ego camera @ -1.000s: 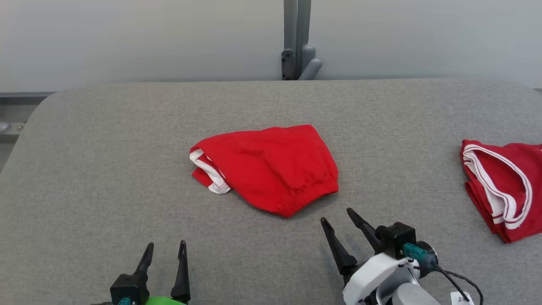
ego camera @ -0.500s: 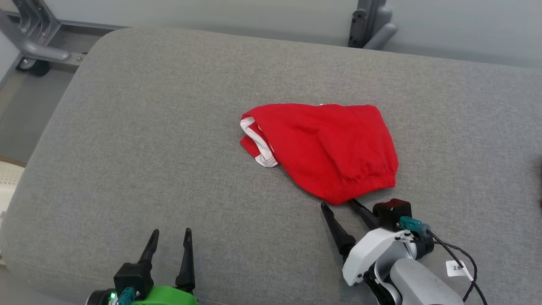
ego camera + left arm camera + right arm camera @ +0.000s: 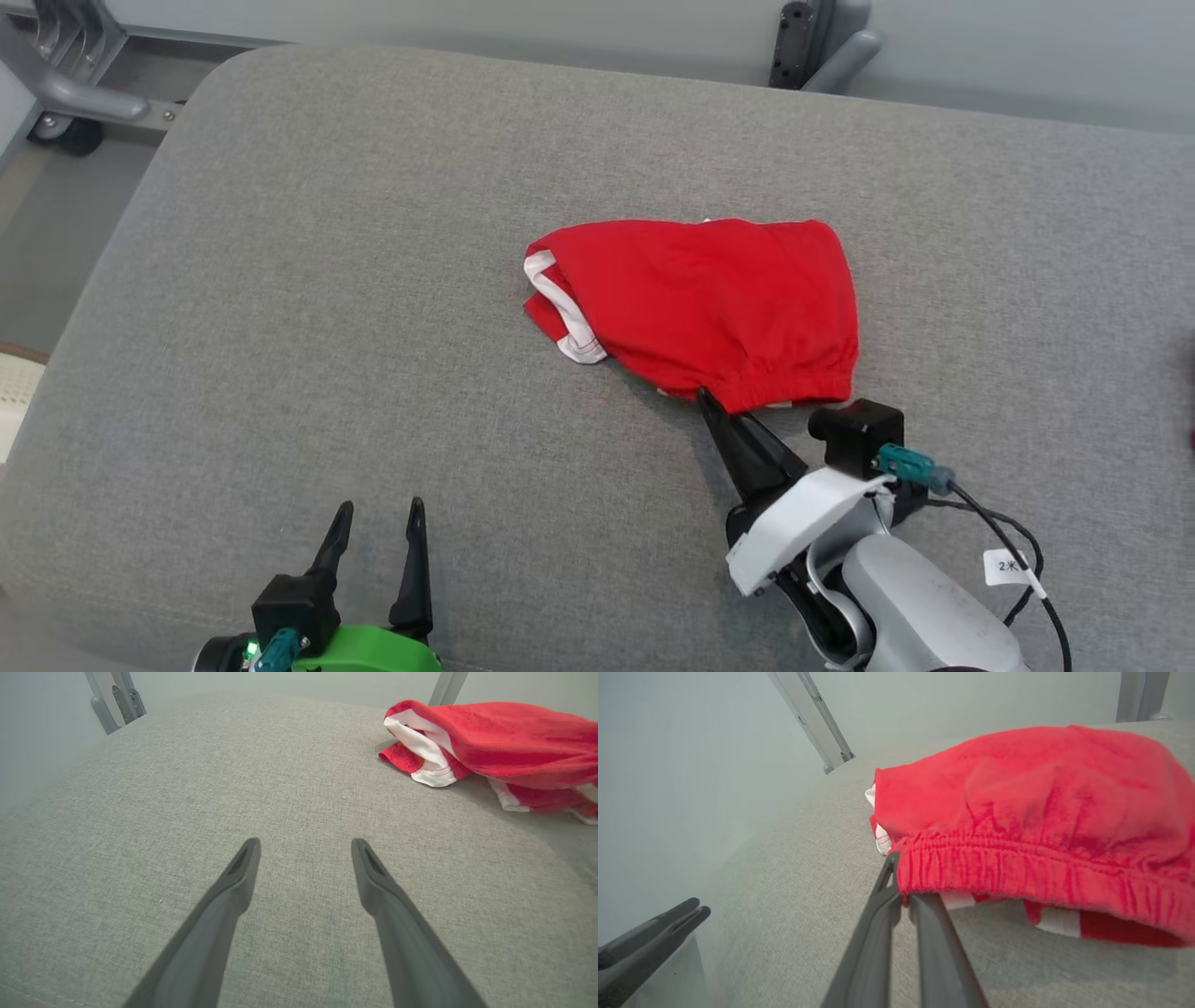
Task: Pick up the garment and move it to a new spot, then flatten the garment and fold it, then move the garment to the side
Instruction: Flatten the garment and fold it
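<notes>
Right gripper (image 3: pixel 705 399), lower middle: shut tight on near edge of red garment (image 3: pixel 709 299), lying long left to right just above. Left gripper (image 3: pixel 378 509), lower left: open, empty, farther off.

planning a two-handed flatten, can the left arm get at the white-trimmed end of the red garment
Probably yes: the left gripper, jaws open, sits over bare cushion, nothing between it and the white-trimmed end of the red garment. The right gripper pinches the waistband, well clear.

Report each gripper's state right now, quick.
Left gripper: open, holding nothing.
Right gripper: closed, pinching the elastic edge of the red garment.
</notes>
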